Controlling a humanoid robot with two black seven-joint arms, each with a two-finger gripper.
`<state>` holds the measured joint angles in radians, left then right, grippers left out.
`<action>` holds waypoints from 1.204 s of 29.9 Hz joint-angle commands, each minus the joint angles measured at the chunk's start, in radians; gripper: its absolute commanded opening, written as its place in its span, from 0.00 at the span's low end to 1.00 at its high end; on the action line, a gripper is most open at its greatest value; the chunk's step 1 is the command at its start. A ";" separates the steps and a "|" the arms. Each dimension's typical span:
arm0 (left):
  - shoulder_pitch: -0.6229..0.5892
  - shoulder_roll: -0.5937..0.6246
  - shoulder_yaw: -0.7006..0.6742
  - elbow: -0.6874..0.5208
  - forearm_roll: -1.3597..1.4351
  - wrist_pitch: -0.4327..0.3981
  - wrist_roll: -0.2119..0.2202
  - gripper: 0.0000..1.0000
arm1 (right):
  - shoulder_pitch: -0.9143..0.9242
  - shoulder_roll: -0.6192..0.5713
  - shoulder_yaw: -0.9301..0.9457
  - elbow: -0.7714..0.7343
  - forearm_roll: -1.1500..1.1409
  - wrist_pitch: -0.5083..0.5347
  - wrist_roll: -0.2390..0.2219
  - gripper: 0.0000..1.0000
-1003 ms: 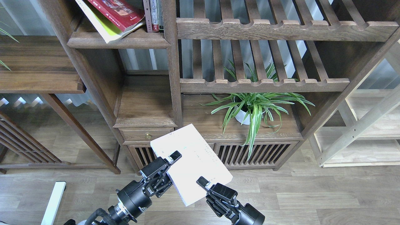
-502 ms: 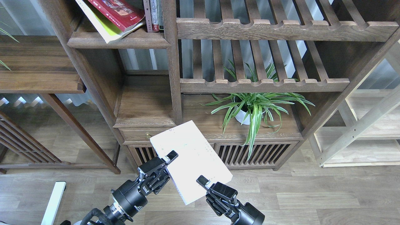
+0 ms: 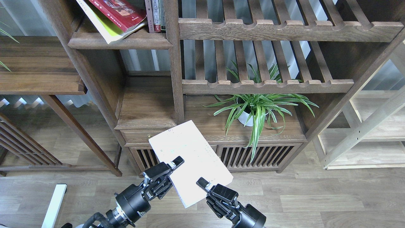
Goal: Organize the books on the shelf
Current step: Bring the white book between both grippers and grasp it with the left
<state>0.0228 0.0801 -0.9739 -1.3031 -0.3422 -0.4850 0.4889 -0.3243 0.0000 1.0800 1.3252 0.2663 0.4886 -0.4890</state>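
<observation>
Big dark wooden bookcase (image 3: 172,82) across most of the frame, with slatted racks on the right side and a potted plant (image 3: 258,110) at centre right on a lower board. Solid plank shelf (image 3: 120,42) at upper left, rounded along its front edge. On it, leaning toward the right: yellow-green book (image 3: 100,27) underneath, red book (image 3: 118,12) with a photo on its cover lying over it, both large and thin, resting against narrow upright spines (image 3: 155,15).

Low in the centre, held up in front of the cabinet base: white book (image 3: 190,158), pale, flat face up, tilted so its corners point up-left and down-right, faint small print barely readable. Left gripper (image 3: 172,164) clamped on the lower left edge of that book, one finger visible on top of the cover. Right gripper (image 3: 204,185) closed on the bottom edge, one finger likewise over the cover. Book well below and right of the plank shelf.
</observation>
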 commanded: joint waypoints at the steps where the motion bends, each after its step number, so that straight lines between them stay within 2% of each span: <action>1: 0.016 0.024 -0.017 -0.018 -0.003 -0.001 0.000 0.32 | 0.001 0.000 0.001 -0.001 0.001 0.000 0.000 0.13; 11: 0.013 0.053 -0.054 -0.048 -0.052 0.020 0.000 0.22 | -0.001 0.000 -0.002 0.002 -0.001 0.000 0.000 0.12; 28: -0.006 0.044 -0.002 -0.070 -0.043 0.057 0.000 0.36 | -0.002 0.000 -0.023 0.002 -0.024 0.000 0.000 0.13; 33: -0.001 0.041 -0.003 -0.071 -0.041 0.059 0.000 0.22 | -0.002 0.000 -0.022 0.002 -0.024 0.000 0.000 0.13; 36: 0.002 0.040 -0.014 -0.071 -0.041 0.059 0.000 0.19 | -0.002 0.000 -0.020 0.002 -0.024 0.000 0.000 0.13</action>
<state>0.0217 0.1219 -0.9780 -1.3742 -0.3831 -0.4254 0.4887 -0.3267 0.0001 1.0580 1.3269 0.2418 0.4887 -0.4892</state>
